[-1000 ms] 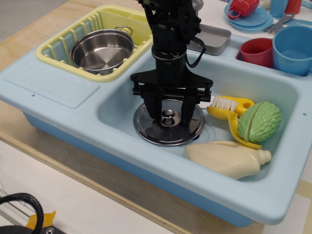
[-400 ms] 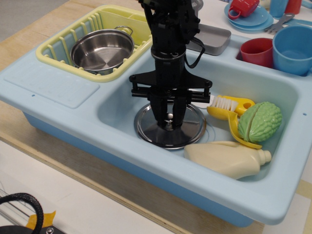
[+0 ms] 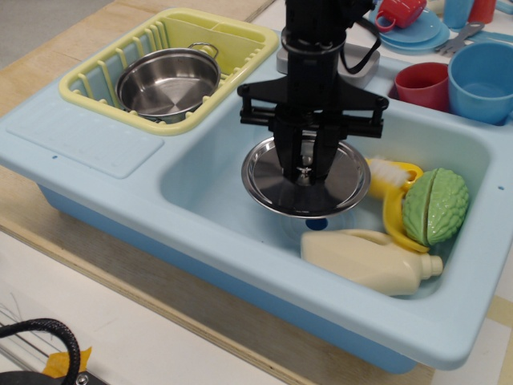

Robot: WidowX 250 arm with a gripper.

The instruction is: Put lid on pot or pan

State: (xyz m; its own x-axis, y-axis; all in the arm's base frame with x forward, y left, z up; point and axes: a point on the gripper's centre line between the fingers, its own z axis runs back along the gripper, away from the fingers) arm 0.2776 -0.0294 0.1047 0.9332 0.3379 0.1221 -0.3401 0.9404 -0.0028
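Steel, round, flat shiny lid (image 3: 276,180) hangs from black gripper (image 3: 305,172), clamped on its small centre knob; likely light, rigid, slippery. Shallow steel pot (image 3: 168,81) sits far left.

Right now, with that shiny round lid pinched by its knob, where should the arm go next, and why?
Probably up and over to the left. The pincer is shut on the knob of the round stainless-steel lid, which hangs lifted above the floor of the light blue sink. The small shiny steel pot sits open in the yellow drying rack, with nothing covering it.
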